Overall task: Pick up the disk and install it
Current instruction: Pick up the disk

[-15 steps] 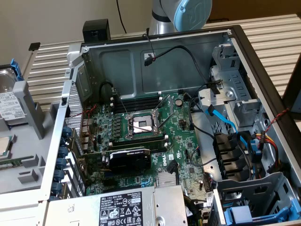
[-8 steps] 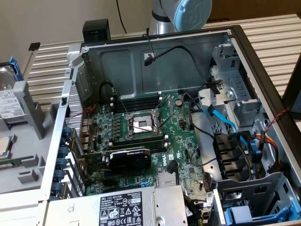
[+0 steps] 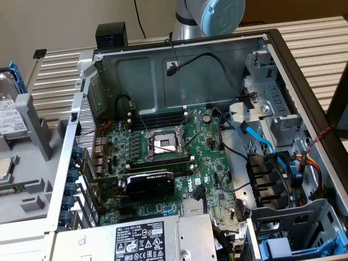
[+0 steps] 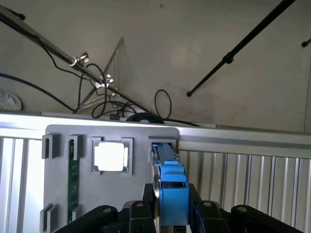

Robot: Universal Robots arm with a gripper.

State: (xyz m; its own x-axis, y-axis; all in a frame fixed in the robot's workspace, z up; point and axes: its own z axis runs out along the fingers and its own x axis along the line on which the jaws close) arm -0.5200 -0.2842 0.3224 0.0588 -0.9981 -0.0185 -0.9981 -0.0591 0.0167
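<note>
Slatted table (image 4: pixel 243 170) | grey tray (image 4: pixel 58 194) slot holds disk (image 4: pixel 171 179) on edge | gripper (image 4: pixel 172 196) around it, whether clamped: cannot tell

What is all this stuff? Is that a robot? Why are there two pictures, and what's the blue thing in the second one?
Yes! The blue-grey tube at the top of the exterior view is a robot arm. That picture comes from a camera off the arm, looking into an open computer. The wrist view comes from a camera on the arm's wrist, so you see its black hand up close. The blue thing is the disk. It stands on its edge in a slot of a grey holder, right at the hand. Beside it the holder carries a shiny square chip and a thin green strip.
</note>
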